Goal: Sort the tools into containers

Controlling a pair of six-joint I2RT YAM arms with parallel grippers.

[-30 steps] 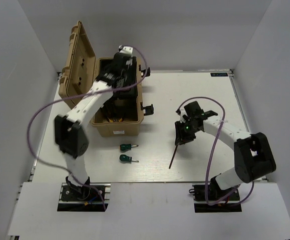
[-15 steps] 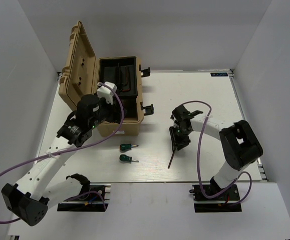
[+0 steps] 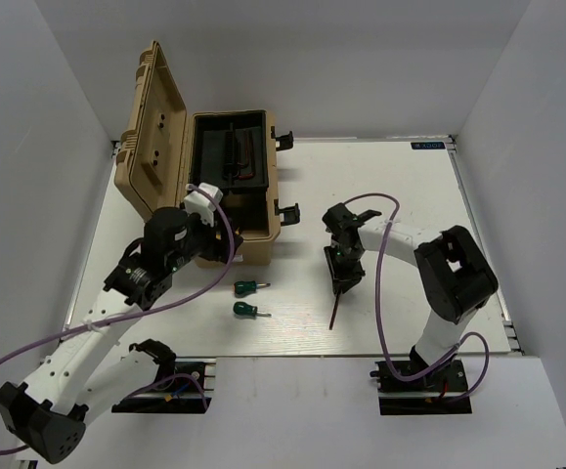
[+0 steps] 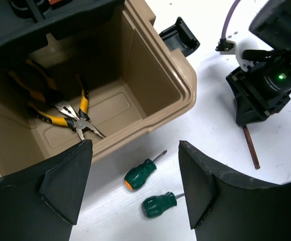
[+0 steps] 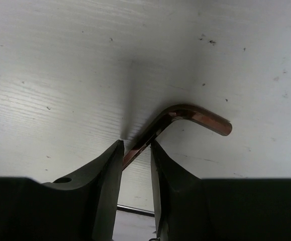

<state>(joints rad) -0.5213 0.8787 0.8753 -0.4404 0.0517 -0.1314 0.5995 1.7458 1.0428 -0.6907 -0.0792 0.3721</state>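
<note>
White table point(image 3: 400, 176) with tan toolbox point(image 3: 226, 249), two green-handled screwdrivers point(image 3: 247, 299), one hex key point(image 3: 335, 310).

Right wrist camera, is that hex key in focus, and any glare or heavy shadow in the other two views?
Right wrist: the hex key is sharp at its bend, with a bright glint; the dark fingers are slightly soft. Left wrist: the case interior is shadowed, yet the pliers read clearly. Top external: even lighting, soft shadows, no glare on the table.

Hex key point(image 5: 185, 115) long shaft visible below right hand point(image 5: 135, 165).
</note>
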